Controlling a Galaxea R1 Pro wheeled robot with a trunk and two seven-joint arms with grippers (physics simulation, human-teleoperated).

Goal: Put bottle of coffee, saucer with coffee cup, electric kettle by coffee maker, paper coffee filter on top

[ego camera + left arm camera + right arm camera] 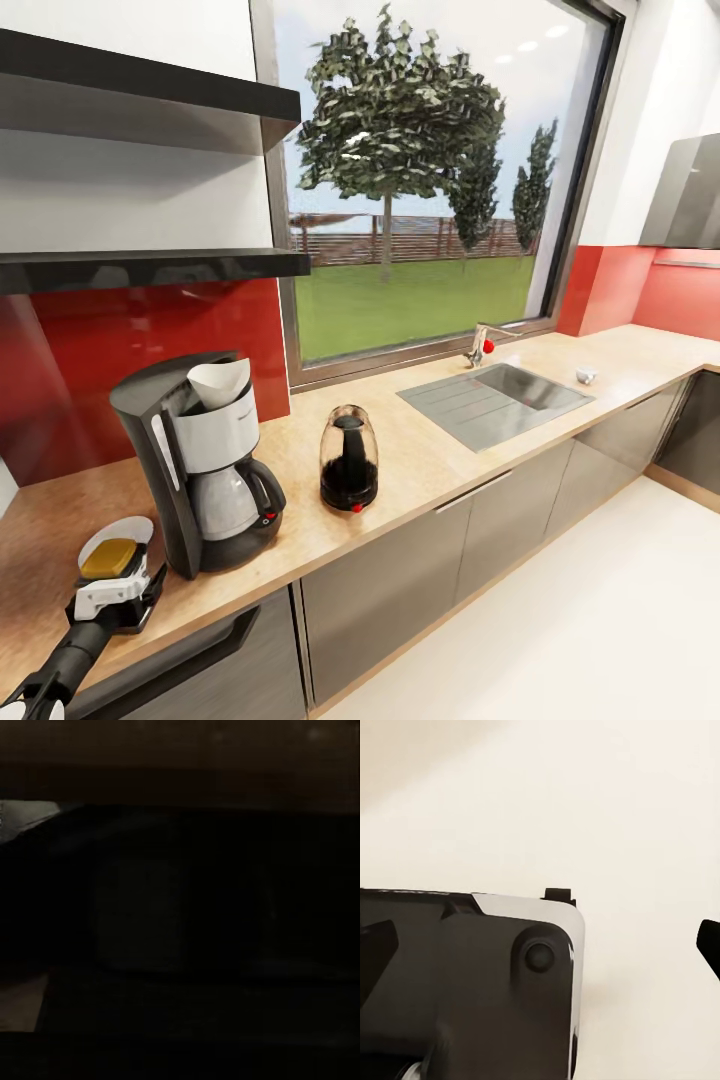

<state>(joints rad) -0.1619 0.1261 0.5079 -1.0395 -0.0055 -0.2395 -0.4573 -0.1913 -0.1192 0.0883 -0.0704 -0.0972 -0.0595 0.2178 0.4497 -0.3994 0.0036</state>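
The coffee maker [205, 470] stands on the wooden countertop [440, 460] at the left, and the white paper coffee filter [222, 385] sits in its top. To its right stands the electric kettle [349, 460]. At the counter's front left, my left gripper [118, 592] is shut on the bottle of coffee [108, 558], whose yellow cap faces up; the bottle's dark body [180, 915] fills the left wrist view. A white disc, apparently the saucer [135, 527], lies just behind the bottle. A tiny pale thing, perhaps the coffee cup [586, 376], sits right of the sink. My right gripper [540, 945] hangs open over the floor.
Two black kitchen shelf boards [150, 265] hang on the wall above the coffee maker. A steel sink [495, 400] with a faucet [482, 348] is set into the counter under the window. Grey cabinets run below, and pale floor [600, 620] lies to the right.
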